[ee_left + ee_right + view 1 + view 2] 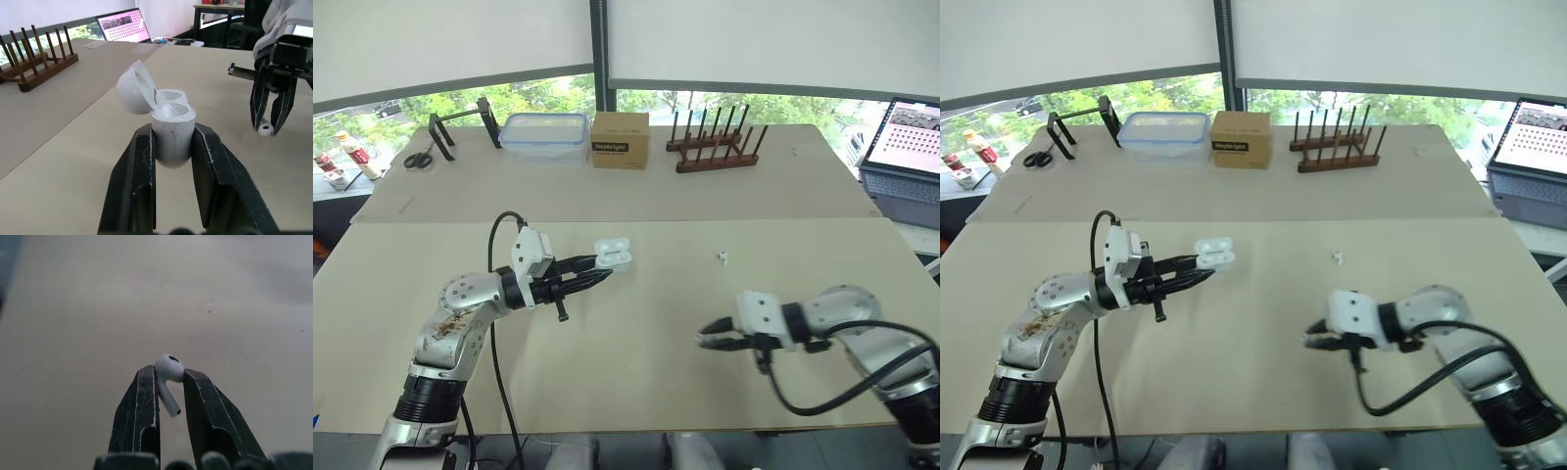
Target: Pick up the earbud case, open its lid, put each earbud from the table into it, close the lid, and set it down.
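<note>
Our left gripper [595,267] clasped the case [171,132], lid open, over the table [636,382], while at its four o'clock our right gripper [705,338] pinched one earbud [168,367], the second earbud [723,258] lying on the table at the case's three o'clock.

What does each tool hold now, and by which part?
Left tool: the open earbud case, by its lower body. Right tool: one earbud, by its rounded head.
</note>
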Robot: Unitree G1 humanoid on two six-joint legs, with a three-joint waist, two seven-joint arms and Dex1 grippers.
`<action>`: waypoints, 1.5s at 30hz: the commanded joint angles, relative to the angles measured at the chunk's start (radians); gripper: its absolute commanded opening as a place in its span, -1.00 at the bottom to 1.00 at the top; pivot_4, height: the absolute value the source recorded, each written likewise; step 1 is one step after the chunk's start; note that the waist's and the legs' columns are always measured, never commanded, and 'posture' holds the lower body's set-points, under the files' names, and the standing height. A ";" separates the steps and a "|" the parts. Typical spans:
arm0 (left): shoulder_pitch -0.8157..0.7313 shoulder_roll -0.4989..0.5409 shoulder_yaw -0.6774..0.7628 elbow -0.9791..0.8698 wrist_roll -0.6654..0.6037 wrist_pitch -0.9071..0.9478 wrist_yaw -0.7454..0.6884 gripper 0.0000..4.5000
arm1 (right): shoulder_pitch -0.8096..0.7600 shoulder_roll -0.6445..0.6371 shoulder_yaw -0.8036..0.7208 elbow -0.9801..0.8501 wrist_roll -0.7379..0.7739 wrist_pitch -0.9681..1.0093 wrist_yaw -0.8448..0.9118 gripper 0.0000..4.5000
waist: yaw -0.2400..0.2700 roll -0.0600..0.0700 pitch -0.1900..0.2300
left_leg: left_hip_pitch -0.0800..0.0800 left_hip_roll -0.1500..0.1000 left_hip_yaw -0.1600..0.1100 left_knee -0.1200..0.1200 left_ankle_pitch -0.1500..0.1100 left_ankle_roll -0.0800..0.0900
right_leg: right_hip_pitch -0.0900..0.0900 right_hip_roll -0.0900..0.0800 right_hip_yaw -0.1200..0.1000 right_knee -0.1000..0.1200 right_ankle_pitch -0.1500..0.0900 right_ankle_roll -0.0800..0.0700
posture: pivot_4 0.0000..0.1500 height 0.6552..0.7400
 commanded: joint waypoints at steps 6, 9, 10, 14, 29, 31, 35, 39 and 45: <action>-0.008 0.006 0.016 -0.070 -0.040 0.048 0.028 -0.77 | 0.009 -0.119 0.003 0.140 -0.016 -0.249 0.206 -0.84 | 0.001 0.000 0.000 | 0.000 0.002 -0.001 0.000 0.000 0.000 | -0.001 0.000 0.000 0.002 0.000 0.000 | 1.00 1.00; -0.017 0.008 0.014 -0.071 -0.045 0.059 0.031 -0.77 | 0.031 -0.127 0.000 0.139 -0.013 -0.237 0.193 -0.84 | 0.006 0.000 0.000 | 0.000 0.002 -0.001 0.000 0.000 0.000 | -0.001 0.000 0.001 0.002 0.000 0.000 | 1.00 1.00; -0.019 0.008 0.014 -0.072 -0.047 0.062 0.032 -0.77 | 0.037 -0.127 -0.003 0.135 -0.012 -0.228 0.188 -0.84 | 0.009 0.000 0.000 | 0.000 0.002 -0.001 0.000 0.000 0.000 | -0.001 0.000 0.001 0.002 0.000 0.000 | 1.00 1.00; -0.024 0.009 0.013 -0.080 -0.055 0.076 0.036 -0.77 | 0.105 -0.120 -0.026 0.104 0.002 -0.147 0.132 -0.84 | 0.019 0.000 0.000 | 0.000 0.002 -0.001 0.000 0.000 0.000 | -0.001 0.000 0.001 0.002 0.000 0.000 | 1.00 1.00; -0.025 0.014 0.016 -0.084 -0.057 0.087 0.041 -0.77 | 0.188 -0.094 -0.104 0.012 0.014 0.036 0.010 -0.84 | 0.022 0.000 0.000 | 0.001 0.002 -0.001 0.001 0.000 0.000 | 0.000 0.001 0.001 0.002 0.000 0.000 | 1.00 1.00; -0.026 0.014 0.017 -0.084 -0.056 0.087 0.041 -0.77 | 0.206 -0.081 -0.131 -0.021 0.035 0.069 -0.021 -0.84 | 0.021 0.000 0.000 | 0.001 0.002 0.000 0.001 0.000 0.000 | 0.000 0.001 0.001 0.002 0.000 0.000 | 1.00 1.00; -0.032 0.011 0.014 -0.078 -0.055 0.086 0.041 -0.77 | 0.250 -0.072 -0.150 -0.032 0.016 0.056 -0.057 -0.84 | 0.024 0.000 0.000 | 0.001 0.001 0.000 0.001 0.000 0.000 | 0.000 0.001 0.001 0.002 0.000 0.000 | 1.00 1.00; -0.036 0.011 0.012 -0.075 -0.053 0.085 0.038 -0.77 | 0.281 -0.068 -0.168 -0.025 0.009 0.061 -0.087 -0.84 | 0.025 0.000 0.000 | 0.002 0.001 0.000 0.001 0.000 0.000 | 0.001 0.000 0.001 0.002 0.000 0.000 | 1.00 1.00; -0.029 0.020 0.022 -0.077 -0.057 0.086 0.033 -0.77 | 0.346 -0.089 -0.265 -0.060 0.060 0.101 -0.097 -0.84 | 0.028 0.000 0.000 | 0.002 0.001 -0.001 0.001 0.000 0.000 | 0.002 0.000 0.001 0.002 0.000 0.000 | 1.00 1.00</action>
